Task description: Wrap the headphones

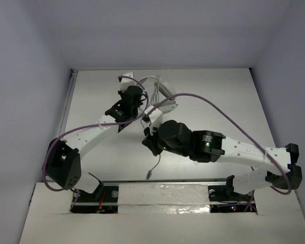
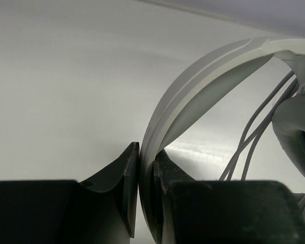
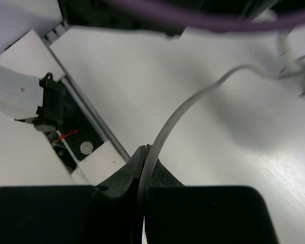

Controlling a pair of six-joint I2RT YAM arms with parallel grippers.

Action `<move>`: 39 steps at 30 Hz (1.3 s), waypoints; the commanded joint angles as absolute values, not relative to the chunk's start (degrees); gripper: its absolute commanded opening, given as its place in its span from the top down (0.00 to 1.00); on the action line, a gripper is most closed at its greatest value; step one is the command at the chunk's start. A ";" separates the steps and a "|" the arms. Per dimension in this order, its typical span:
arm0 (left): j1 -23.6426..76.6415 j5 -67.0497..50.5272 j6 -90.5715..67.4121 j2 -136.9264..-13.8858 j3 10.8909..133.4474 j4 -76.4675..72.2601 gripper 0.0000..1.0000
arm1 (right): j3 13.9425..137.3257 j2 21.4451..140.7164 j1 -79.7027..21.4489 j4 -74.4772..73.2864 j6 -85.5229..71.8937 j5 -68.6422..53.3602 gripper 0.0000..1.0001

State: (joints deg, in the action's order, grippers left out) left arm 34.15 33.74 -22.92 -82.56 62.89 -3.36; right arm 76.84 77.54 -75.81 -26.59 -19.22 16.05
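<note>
The white headphones are held up over the table's far middle. My left gripper is on their left side. In the left wrist view the left gripper is shut on the curved white headband; a grey ear cup and thin cord strands show to the right. My right gripper is nearer, just in front of the headphones. In the right wrist view it is shut on the thin grey cord, which runs up and right toward the headphones. The cord's free end hangs below the right gripper.
Thick purple cables arc over both arms, and one crosses the top of the right wrist view. The arm bases and a black mount sit at the table's near edge. Grey walls close in the table on three sides.
</note>
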 commanded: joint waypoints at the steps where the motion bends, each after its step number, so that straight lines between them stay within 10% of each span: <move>1: 36.82 34.81 -24.52 -80.51 61.09 -11.77 1.00 | 83.40 75.06 -75.94 -36.29 -12.67 23.98 1.00; 28: 44.38 23.73 -22.15 -62.14 48.78 -0.09 1.00 | 76.20 71.98 -53.53 -15.31 7.38 47.89 1.00; 39: 44.38 9.32 -21.45 -57.39 52.03 2.72 1.00 | 73.31 75.32 -45.79 -10.99 3.87 37.88 1.00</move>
State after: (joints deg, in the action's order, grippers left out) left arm 44.40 15.79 -20.75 -59.48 47.94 5.56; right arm 73.95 75.31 -46.50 -16.58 5.50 39.79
